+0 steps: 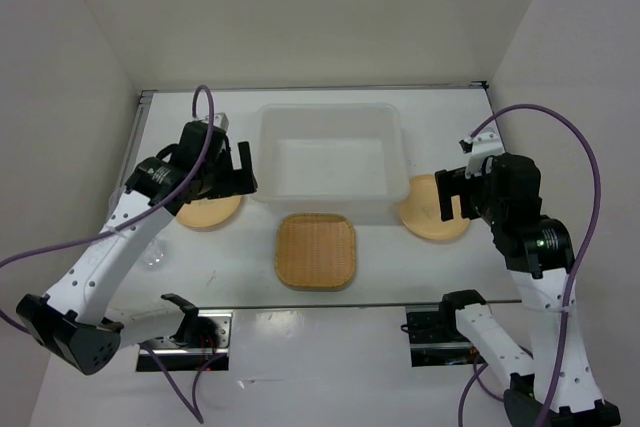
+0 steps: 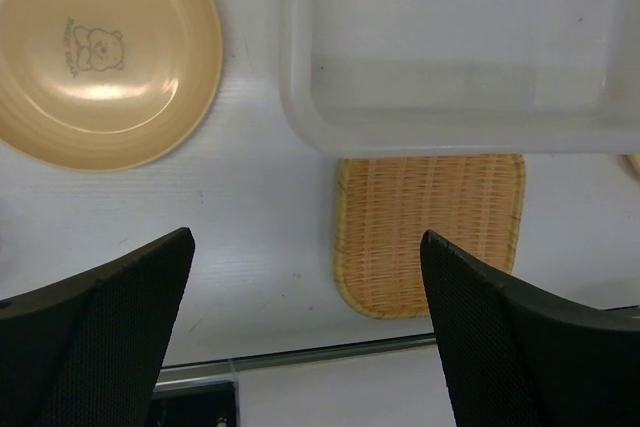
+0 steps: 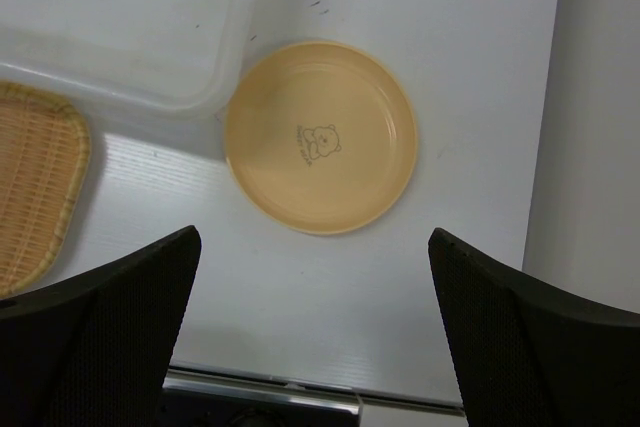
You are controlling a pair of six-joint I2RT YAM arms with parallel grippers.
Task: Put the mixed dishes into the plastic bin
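Plastic bin (image 1: 331, 162): set open side up at the far middle of the table (image 1: 400, 277), long axis running left to right.

Woven plate (image 1: 316, 250): laid flat just before the bin's near wall, corners squared to it. Whether it touches the wall cannot be told.

Left round plate (image 1: 208, 211): flat at the bin's near left corner, partly covered by the left gripper (image 1: 238, 172) in the top view.

Right round plate (image 1: 432, 209): flat just beside the near right corner.

A small clear cup (image 1: 153, 252) is faintly seen beside the left arm.

Both grippers are held above the table with fingers spread wide, nothing between them; the right gripper (image 1: 450, 195) hangs over its plate.

Bare table is seen between the woven plate and each round plate. A strip is noted between the right plate and the side wall (image 3: 600, 97).
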